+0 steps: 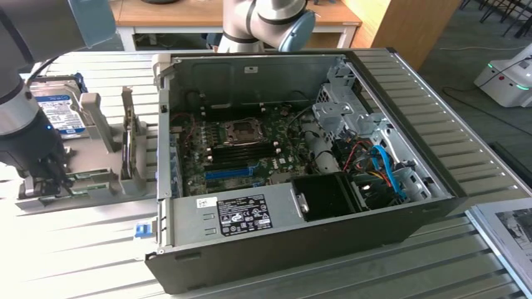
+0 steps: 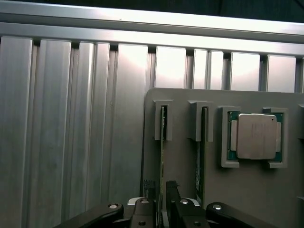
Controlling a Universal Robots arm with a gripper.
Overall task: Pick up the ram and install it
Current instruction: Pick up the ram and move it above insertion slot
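The tool (image 2: 160, 190) has its jaws apart and straddles the ram (image 2: 163, 142), with one dark fingertip (image 2: 149, 182) on each side of the thin green board and no grip on it yet. The ram stands on edge in a slot of a grey holder (image 2: 185, 180). A second stick (image 2: 202, 152) sits in the slot just beside it, and a processor (image 2: 256, 135) lies in a pocket further along. The holder rests on the ribbed aluminium bench (image 2: 71, 118). For a good grasp, the pads should probably stay centred over the board and square to its flat faces, so they close evenly and clear the neighbouring stick. In the exterior view the arm (image 1: 25, 124) drops steeply at that view's left, wrist pointing down onto the holder. It is well apart from the open computer case (image 1: 291, 218) and its motherboard (image 1: 241, 149).
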